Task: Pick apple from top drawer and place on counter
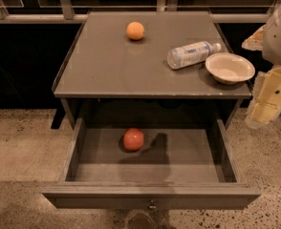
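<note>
The red apple (133,139) lies in the open top drawer (150,194), left of its middle and toward the back. The drawer is pulled fully out, with a small metal knob (152,205) on its front panel. The dark grey counter (131,66) is above it. My gripper (264,106) hangs at the right edge of the view, beside the counter's front right corner, outside the drawer and well right of the apple. It holds nothing that I can see.
On the counter an orange fruit (135,30) sits at the back, a plastic bottle (192,54) lies on its side at the right, and a white bowl (230,67) stands at the front right corner. Speckled floor surrounds the cabinet.
</note>
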You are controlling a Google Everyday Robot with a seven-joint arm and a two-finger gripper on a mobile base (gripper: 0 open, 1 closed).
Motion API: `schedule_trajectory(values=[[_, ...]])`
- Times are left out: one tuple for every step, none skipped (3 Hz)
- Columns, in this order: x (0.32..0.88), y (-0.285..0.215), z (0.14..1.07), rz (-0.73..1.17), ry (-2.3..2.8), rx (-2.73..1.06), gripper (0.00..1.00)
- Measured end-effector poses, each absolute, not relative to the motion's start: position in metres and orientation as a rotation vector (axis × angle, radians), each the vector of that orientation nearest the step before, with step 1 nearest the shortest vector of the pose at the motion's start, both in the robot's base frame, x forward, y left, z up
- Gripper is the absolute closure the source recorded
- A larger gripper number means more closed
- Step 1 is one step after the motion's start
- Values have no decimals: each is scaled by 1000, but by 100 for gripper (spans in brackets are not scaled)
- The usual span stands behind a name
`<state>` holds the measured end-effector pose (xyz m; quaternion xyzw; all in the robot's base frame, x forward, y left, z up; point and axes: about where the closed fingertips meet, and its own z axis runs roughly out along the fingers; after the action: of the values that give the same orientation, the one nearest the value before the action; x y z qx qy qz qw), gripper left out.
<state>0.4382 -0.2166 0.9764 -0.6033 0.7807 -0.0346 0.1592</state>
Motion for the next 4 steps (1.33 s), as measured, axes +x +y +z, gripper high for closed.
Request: schedule_trajectory(values=[[438,-217,976,-99,2231,-1724,0],[439,-216,967,-64,2226,-1700,0],[439,-212,936,30,2216,-1660,0],[447,-198,882,163,2180,-1616,0]])
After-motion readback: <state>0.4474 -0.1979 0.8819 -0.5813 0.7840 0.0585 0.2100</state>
